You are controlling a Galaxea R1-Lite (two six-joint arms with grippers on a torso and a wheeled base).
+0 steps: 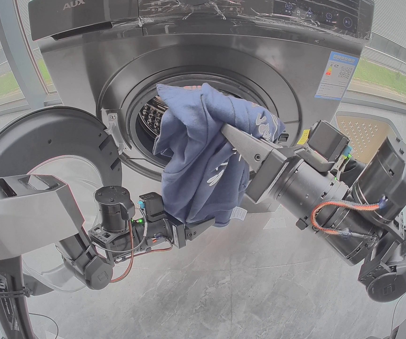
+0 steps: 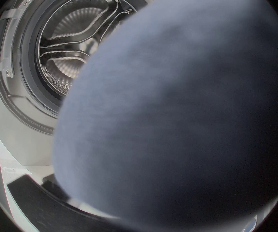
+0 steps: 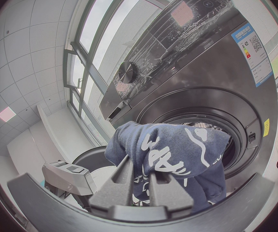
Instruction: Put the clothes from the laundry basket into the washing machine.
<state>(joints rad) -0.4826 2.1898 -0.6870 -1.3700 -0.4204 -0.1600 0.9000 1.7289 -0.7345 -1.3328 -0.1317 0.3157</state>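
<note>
A dark blue garment (image 1: 198,165) with white print hangs across the open mouth of the grey washing machine (image 1: 278,57), its top edge just in front of the drum (image 1: 151,114). My right gripper (image 1: 224,129) is shut on the garment's upper right part; in the right wrist view its two fingers (image 3: 126,181) pinch the cloth (image 3: 177,145). My left gripper (image 1: 203,226) sits at the garment's lower hem, and the cloth (image 2: 177,129) drapes over its camera. The steel drum (image 2: 68,49) shows beside the cloth.
The round door (image 1: 38,137) stands swung open to the left of the machine, behind my left arm. A pale perforated basket (image 1: 363,135) stands to the right of the machine. Grey tiled floor (image 1: 240,283) lies in front.
</note>
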